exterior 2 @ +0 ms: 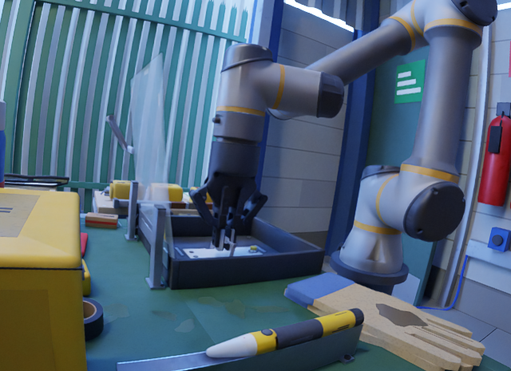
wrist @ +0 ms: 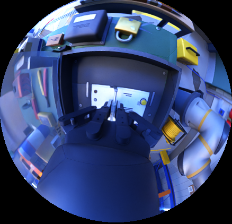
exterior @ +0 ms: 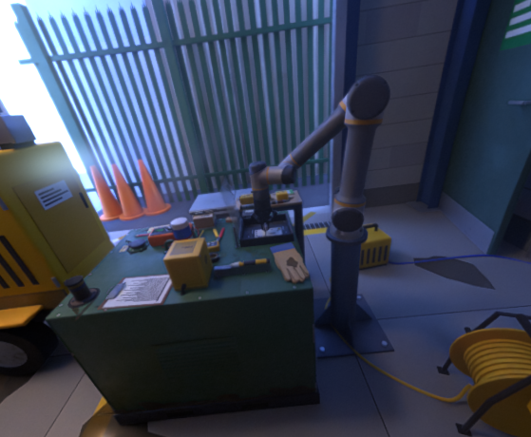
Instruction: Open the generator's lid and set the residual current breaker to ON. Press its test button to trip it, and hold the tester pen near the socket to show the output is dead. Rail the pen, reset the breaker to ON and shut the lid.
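My gripper point(exterior 2: 223, 240) point(wrist: 114, 112) point(exterior: 262, 224) reaches straight down into the generator's dark open box point(exterior 2: 231, 252) at the back of the green bench, its fingers closed on the breaker's thin pale lever point(wrist: 115, 103). The lever stands on the white breaker plate point(wrist: 120, 99), with the yellow test button point(wrist: 143, 102) point(exterior 2: 252, 248) to one side of it. The clear lid point(exterior 2: 148, 124) stands upright at the box's left side. The tester pen point(exterior 2: 285, 333) point(exterior: 241, 264), yellow and black with a white tip, lies on its grey rail at the bench's near side.
The box's walls close round the fingers. A work glove point(exterior 2: 392, 322) lies beside the pen rail, and a yellow case point(exterior 2: 37, 272) stands on the bench's left. A padlock point(wrist: 127, 28) lies behind the box, and small tools lie to the left of the box.
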You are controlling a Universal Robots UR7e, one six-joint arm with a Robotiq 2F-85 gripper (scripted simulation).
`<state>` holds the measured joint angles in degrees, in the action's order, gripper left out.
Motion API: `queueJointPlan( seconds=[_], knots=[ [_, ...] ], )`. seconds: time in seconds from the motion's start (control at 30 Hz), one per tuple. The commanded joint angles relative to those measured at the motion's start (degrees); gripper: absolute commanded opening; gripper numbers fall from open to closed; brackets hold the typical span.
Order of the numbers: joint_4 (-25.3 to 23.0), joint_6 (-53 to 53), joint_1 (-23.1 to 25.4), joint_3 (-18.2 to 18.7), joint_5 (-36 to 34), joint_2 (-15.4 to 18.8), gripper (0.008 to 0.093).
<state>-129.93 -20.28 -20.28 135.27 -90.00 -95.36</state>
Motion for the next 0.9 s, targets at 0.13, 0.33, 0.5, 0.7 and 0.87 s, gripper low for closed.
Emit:
queueJointPlan(
  seconds=[0.13,0.33,0.5,0.7,0.87],
  knots=[
    [-0.02,0.0,0.0,-0.02,0.0,-0.01,0.0097],
    [-0.02,0.0,0.0,-0.02,0.0,-0.01,0.008],
    [-0.02,0.01,0.01,-0.04,0.0,0.01,0.008],
    [-0.01,0.03,0.03,-0.1,0.0,0.06,0.008],
    [0.0,0.07,0.06,-0.2,0.0,0.15,0.008]
  ],
)
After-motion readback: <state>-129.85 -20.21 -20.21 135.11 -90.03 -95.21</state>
